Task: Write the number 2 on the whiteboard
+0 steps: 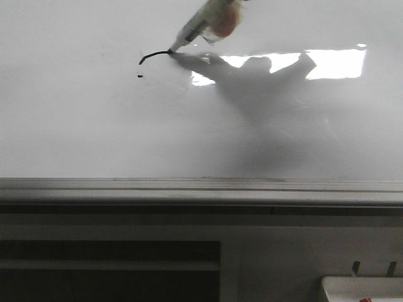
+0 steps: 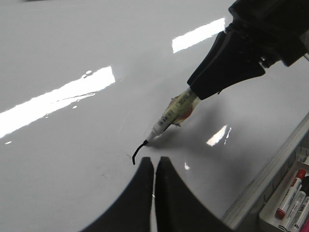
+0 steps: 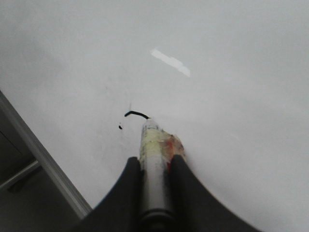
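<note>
The whiteboard [image 1: 94,126] is glossy white with bright glare and fills most of each view. On it is only a short curved black stroke [image 1: 153,56], the hooked top of the number 2, with a tiny dot [image 1: 139,76] below its left end. My right gripper [image 3: 155,162] is shut on a white marker [image 3: 153,159] wrapped in tape, its tip touching the stroke's right end [image 1: 170,51]. The marker also shows in the left wrist view [image 2: 171,116]. My left gripper [image 2: 155,162] is shut and empty, held back well away from the stroke [image 2: 139,151].
A grey metal edge rail [image 1: 201,186] runs along the board's near edge. A white tray [image 2: 289,203] with several spare markers lies beyond the rail at the right. The right arm's shadow [image 1: 258,88] falls on the board.
</note>
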